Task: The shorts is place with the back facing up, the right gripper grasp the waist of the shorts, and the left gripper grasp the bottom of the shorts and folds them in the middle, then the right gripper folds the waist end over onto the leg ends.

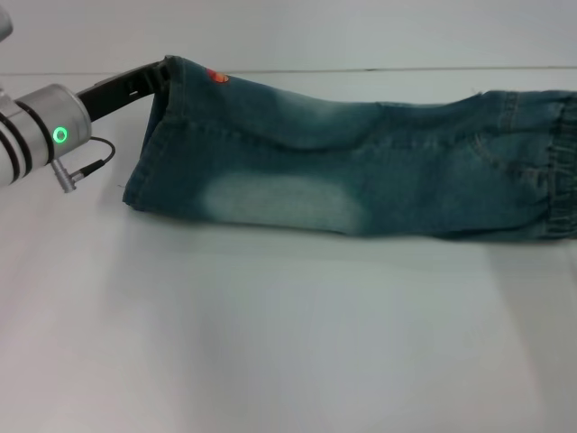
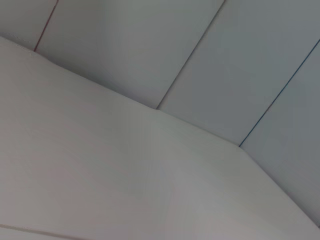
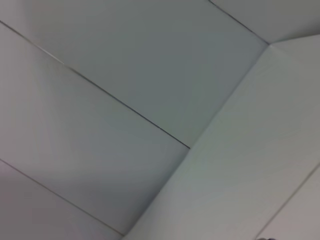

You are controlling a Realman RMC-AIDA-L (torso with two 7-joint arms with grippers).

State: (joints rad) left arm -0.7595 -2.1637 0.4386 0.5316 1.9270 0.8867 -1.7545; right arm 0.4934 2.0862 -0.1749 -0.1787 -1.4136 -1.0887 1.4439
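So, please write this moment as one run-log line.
shorts: folded lengthwise on table | left gripper: at leg-hem end, fingers hidden by denim | right gripper: out of view | waist: at robot's right

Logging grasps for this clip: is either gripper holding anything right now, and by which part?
The left gripper meets the shorts at the far corner of the leg-hem end, apparently pinching it; the contact is hidden. The right gripper is out of view.

A plain white, smooth worktop carries the things. Directly on it lie the faded blue denim shorts, folded lengthwise into a long band across its far part, stitched leg hems toward the left, gathered elastic waistband at the right edge.
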